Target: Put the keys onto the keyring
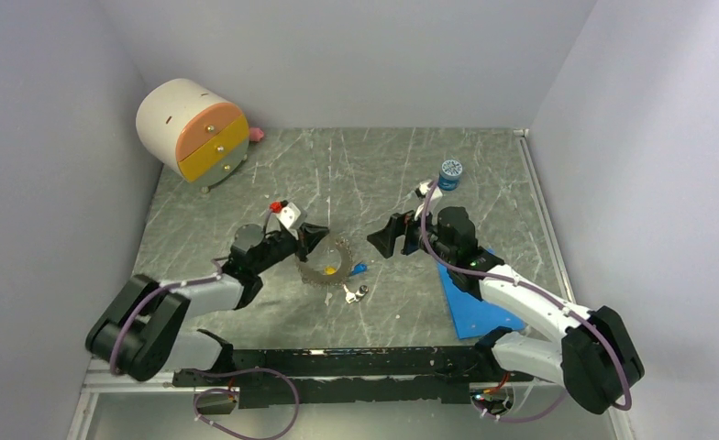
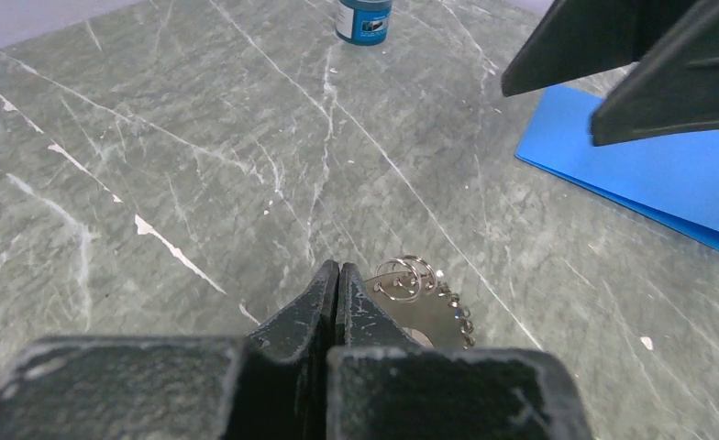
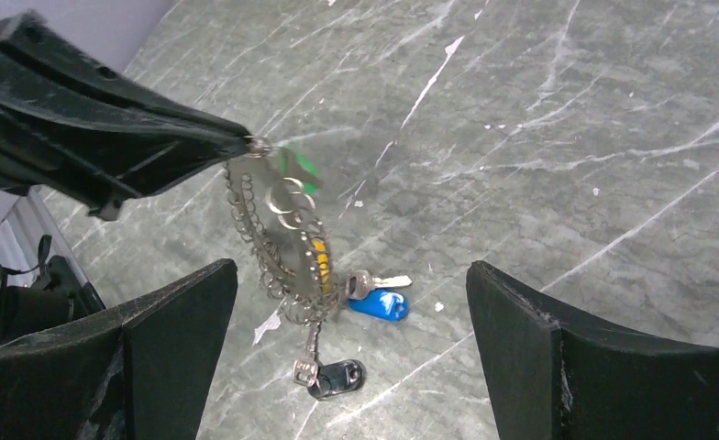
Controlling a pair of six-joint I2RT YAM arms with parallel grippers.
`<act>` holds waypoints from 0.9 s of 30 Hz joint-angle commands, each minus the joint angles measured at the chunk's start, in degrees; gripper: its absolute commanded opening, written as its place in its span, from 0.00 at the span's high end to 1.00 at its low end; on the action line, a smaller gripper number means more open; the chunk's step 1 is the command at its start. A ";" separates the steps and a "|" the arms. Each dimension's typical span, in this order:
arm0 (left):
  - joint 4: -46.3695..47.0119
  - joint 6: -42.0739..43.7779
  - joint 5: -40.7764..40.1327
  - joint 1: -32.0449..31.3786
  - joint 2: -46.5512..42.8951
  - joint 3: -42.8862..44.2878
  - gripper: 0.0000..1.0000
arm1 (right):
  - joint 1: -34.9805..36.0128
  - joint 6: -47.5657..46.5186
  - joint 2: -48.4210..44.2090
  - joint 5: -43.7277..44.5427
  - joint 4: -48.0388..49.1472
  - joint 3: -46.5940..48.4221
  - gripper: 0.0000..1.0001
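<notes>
- Nearest the arm bases, a flat blue rectangular sheet (image 1: 470,310) lies on the grey-green, white-veined stone-look counter (image 1: 383,174), partly under the right arm.
- A small silvery key with a black plastic head (image 3: 337,377) sits just below the hoop; whether it hangs from the hoop or lies loose cannot be told. Beside it, a silvery key with a blue plastic head (image 3: 380,303) rests loose on the counter.
- The keyring, a large thin silvery metal hoop with a jagged, beaded edge (image 3: 262,252), hangs tilted between the two arms, its lower edge close to the counter. A green key head (image 3: 298,167) and a yellow one (image 3: 320,257) show against it; whether they are threaded on is unclear.
- The left arm's black fingers (image 2: 319,298) are pressed together, pinching the hoop's top edge. Small wire split rings (image 2: 406,275) sit just past their tips.
- The right arm's black fingers (image 3: 168,353) stand spread wide and empty, facing the hoop from just beside it.
- The step in hand looks like fetching the loose blue key. Its smooth, thick plastic head offers better purchase than the thin blade. The right fingers would do well to come down over the head and close across it, leaving its hole free, while the left keeps the springy hoop steady.
- Farther back stands a small round blue jar (image 1: 450,173), and at far left a white drum-shaped chest with orange and yellow drawers (image 1: 193,128).
</notes>
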 commanded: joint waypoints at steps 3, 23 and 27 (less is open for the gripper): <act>-15.00 2.35 -3.84 0.02 -12.67 -0.87 0.97 | -0.31 2.37 2.69 -0.99 1.63 1.31 0.01; -22.88 0.08 -21.26 0.10 -5.60 5.50 0.48 | -0.33 0.55 11.49 -8.69 -0.63 5.90 0.01; -24.88 -0.77 -24.71 0.02 -10.39 4.77 0.26 | -0.31 -0.44 11.90 -9.28 -1.51 6.26 0.01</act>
